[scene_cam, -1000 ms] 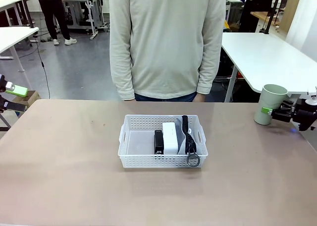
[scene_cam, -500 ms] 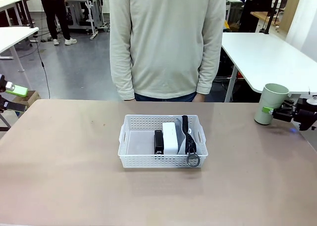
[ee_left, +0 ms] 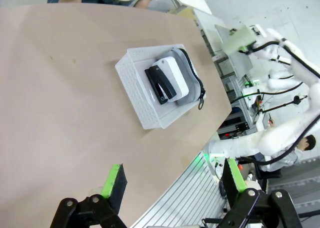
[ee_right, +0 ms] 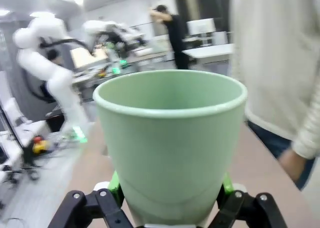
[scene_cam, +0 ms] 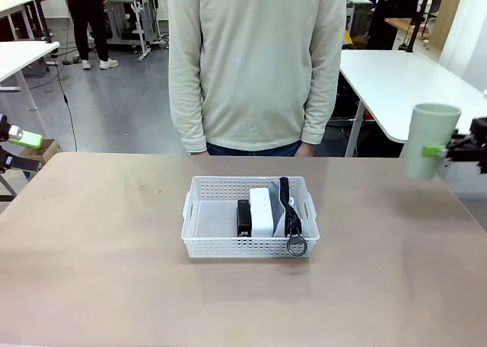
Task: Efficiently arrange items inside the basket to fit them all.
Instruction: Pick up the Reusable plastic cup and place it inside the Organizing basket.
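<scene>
My right gripper point(scene_cam: 439, 151) is shut on the pale green cup point(scene_cam: 430, 140), holding it upright in the air above the table's far right edge. In the right wrist view the cup point(ee_right: 170, 138) stands between the green pads point(ee_right: 114, 184). The white basket point(scene_cam: 228, 246) sits mid-table. Side by side in its right half are a black stapler point(scene_cam: 243, 217), a white box point(scene_cam: 261, 211) and the grey pouch point(scene_cam: 278, 214) with its black strap. My left gripper point(scene_cam: 19, 151) stays open at the far left. The left wrist view shows its open fingers point(ee_left: 114, 181) far from the basket point(ee_left: 134, 83).
A person point(scene_cam: 255, 65) in a pale sweater stands at the far side of the table, arms hanging down. A white table point(scene_cam: 403, 81) stands behind on the right. The basket's left half is bare, and wide tabletop lies all around it.
The right gripper has lifted the cup off the table; it has risen and shifted slightly right. The basket, its contents and the left arm have not moved.
</scene>
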You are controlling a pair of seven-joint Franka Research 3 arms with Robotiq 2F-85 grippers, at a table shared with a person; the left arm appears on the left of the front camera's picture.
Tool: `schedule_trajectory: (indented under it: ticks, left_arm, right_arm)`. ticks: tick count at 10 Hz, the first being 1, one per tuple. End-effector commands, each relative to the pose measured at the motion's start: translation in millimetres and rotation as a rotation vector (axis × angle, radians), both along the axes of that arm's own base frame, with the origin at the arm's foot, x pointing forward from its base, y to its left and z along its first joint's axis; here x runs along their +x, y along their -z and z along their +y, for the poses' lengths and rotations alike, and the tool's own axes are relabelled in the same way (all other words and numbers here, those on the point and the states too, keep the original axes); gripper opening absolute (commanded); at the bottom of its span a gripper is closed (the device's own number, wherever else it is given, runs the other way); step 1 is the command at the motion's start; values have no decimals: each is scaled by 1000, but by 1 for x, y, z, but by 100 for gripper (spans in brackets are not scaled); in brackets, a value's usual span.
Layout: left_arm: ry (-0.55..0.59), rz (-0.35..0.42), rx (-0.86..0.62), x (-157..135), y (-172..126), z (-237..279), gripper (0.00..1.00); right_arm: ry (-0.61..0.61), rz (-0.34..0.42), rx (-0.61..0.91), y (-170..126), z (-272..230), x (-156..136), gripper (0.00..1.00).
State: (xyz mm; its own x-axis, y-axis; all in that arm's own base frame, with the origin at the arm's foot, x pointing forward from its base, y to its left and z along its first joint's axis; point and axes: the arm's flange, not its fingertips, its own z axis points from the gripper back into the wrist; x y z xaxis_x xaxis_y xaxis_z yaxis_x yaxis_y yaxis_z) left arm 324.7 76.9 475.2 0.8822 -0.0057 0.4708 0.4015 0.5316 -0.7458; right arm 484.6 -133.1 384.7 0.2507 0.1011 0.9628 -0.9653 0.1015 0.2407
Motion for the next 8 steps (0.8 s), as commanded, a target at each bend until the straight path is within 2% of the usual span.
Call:
schedule_trajectory:
  ticks: [1, 2, 3, 4, 5, 6, 8]
  left_arm:
    - [11, -8, -5, -2, 0, 2, 100]
    - [11, -8, -5, -2, 0, 2, 100]
    - [11, -8, -5, -2, 0, 2, 100]
    - [11, -8, -5, -2, 0, 2, 100]
    - [11, -8, -5, -2, 0, 2, 100]
    - [11, -8, -5, -2, 0, 2, 100]
    - [11, -8, -5, -2, 0, 2, 100]
  right_arm:
    - [-72, 31, -23, -51, 21, -51, 0]
    - [-146, 21, -26, -63, 34, -86, 25]
    - [-193, 10, -42, -64, 48, -121, 25]
    - [-225, 28, -74, -60, 58, -148, 0]
    - [-164, 63, -164, -52, 62, -160, 69]
    - [-209, 24, -47, -68, 49, -119, 69]
    - [-209, 24, -47, -68, 49, -119, 69]
